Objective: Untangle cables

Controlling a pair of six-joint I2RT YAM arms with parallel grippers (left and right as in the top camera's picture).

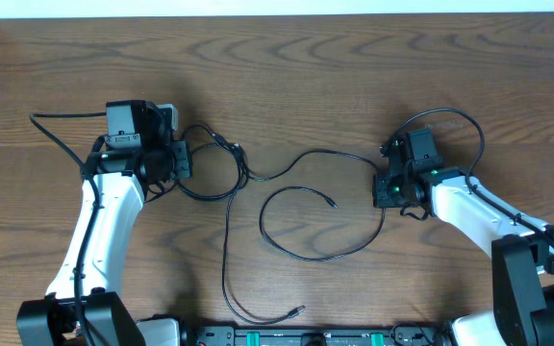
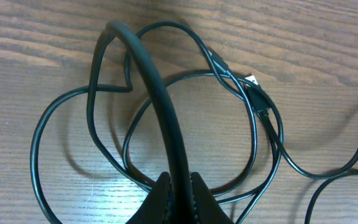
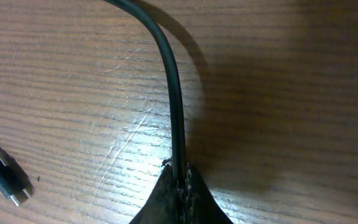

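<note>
Thin black cables (image 1: 287,168) lie looped across the middle of the wooden table, with plug ends near the centre (image 1: 331,203) and the front edge (image 1: 297,311). A knot of loops (image 1: 221,165) sits just right of my left gripper (image 1: 183,160). The left gripper (image 2: 178,182) is shut on a black cable (image 2: 160,106) that arches up over the loops and a plug (image 2: 260,102). My right gripper (image 1: 381,185) is shut on a black cable (image 3: 174,106) in the right wrist view, fingers (image 3: 181,180) close to the table. No white cable shows.
Thicker black arm wires run over the left arm (image 1: 61,130) and over the right arm (image 1: 455,120). A plug end (image 3: 8,180) lies left of the right gripper. The arm bases (image 1: 306,336) stand along the front edge.
</note>
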